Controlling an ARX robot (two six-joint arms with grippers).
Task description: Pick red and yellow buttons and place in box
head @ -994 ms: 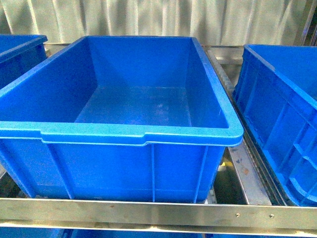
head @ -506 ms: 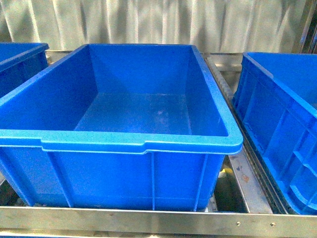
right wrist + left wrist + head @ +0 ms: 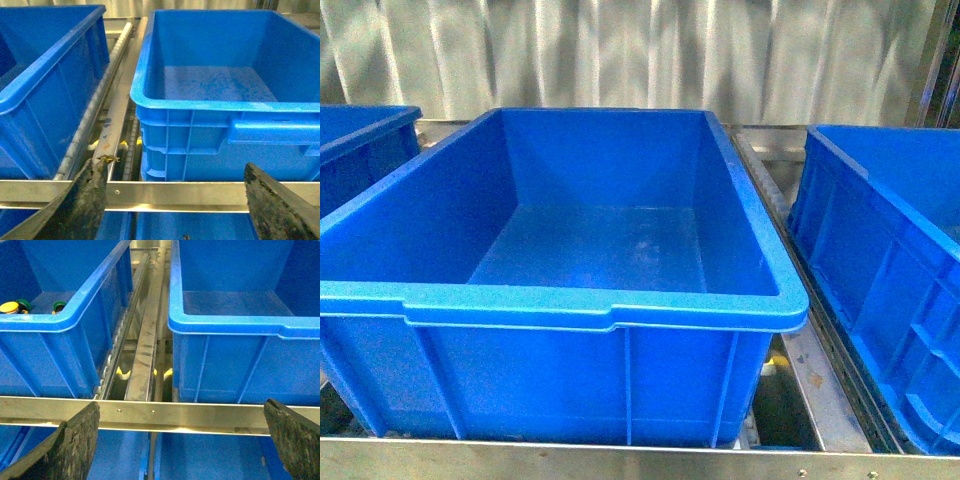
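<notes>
Take twelve o'clock as the way the robot faces. At nine o'clock of the scene stands the left bin [image 3: 60, 322], only its corner showing in the front view. In the left wrist view the yellow button [image 3: 9, 307] lies on this bin's floor against the near wall. Two green-capped switches [image 3: 22, 304] [image 3: 59, 305] lie just beside it along the same wall. The bin's rim hides the rest of the floor, and no red cap can be made out.

The left gripper [image 3: 182, 405] hangs on the near side of the steel crossbar [image 3: 210, 415], its two dark fingers [image 3: 70, 445] spread wide with nothing between them. From it the yellow button lies at about ten o'clock, well apart, beyond the crossbar and over the bin's near wall.

A steel rail [image 3: 145, 340] runs toward twelve o'clock between the left bin and the central box [image 3: 610, 310]. This box sits dead ahead, upright, its floor bare and faintly scuffed.

At three o'clock of the box is the right bin [image 3: 860, 260], set apart from it by a second steel rail. The right gripper [image 3: 172, 165] faces the gap between the two, fingers likewise wide apart and holding nothing.
</notes>
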